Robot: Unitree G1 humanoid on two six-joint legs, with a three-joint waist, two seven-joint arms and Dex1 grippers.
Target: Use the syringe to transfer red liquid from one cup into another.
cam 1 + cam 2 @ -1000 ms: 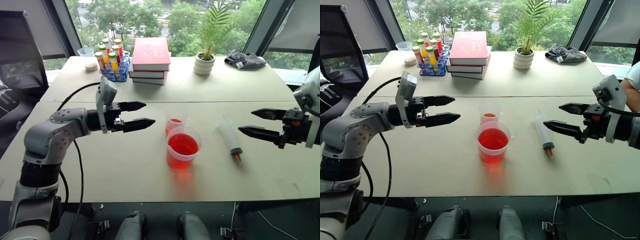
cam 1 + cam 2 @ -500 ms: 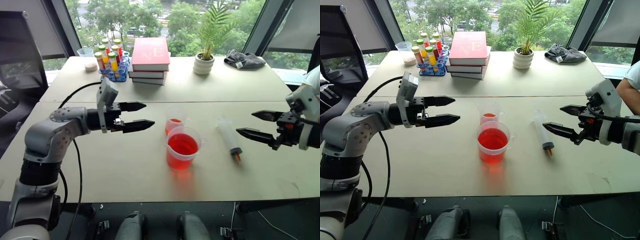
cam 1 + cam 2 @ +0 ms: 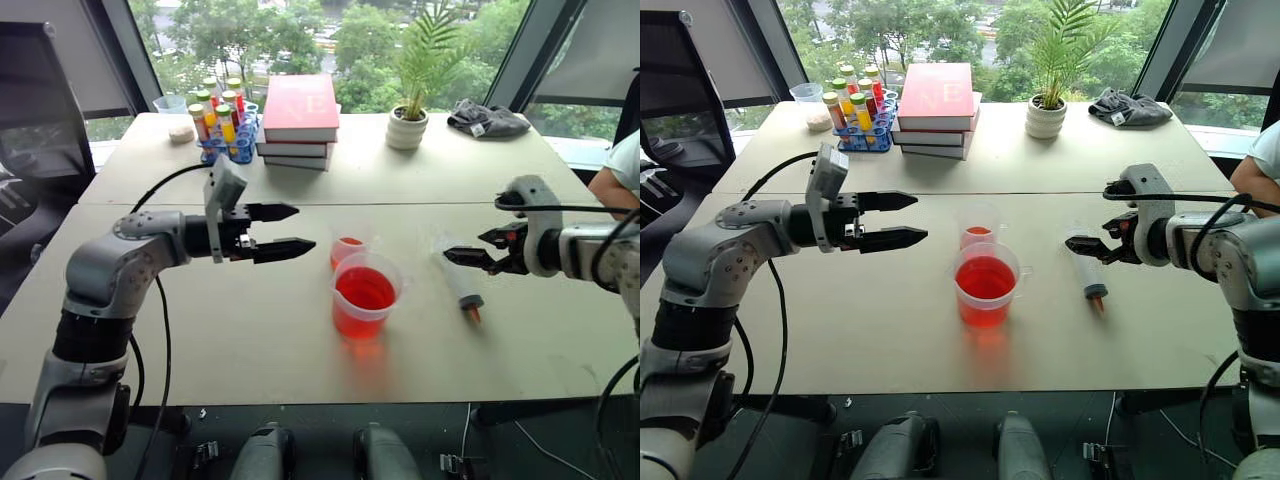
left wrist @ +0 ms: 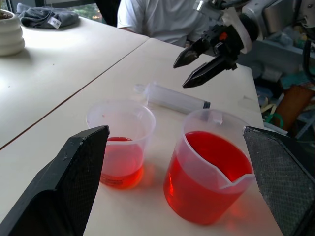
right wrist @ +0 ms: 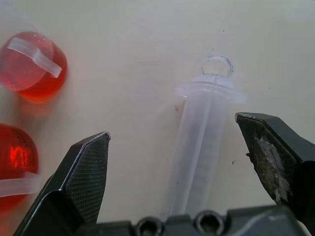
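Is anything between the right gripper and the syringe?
Nothing visible. The right gripper hangs open above the syringe, which lies bare on the table between its fingers in the wrist view.

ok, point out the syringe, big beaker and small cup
syringe (image 3: pixel 1084 267), right eye view, mid barrel
big beaker (image 3: pixel 365 298), left eye view, red liquid surface
small cup (image 4: pixel 119 152), left wrist view, front wall

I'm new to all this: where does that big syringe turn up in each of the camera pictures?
Left eye view: the syringe lies on the table, right of the big beaker.
Right eye view: again right of the beaker, under the right pincer.
Left wrist view: lying beyond the two cups.
Right wrist view: between that pincer's open fingers.
Shared landmark: the beaker of red liquid.
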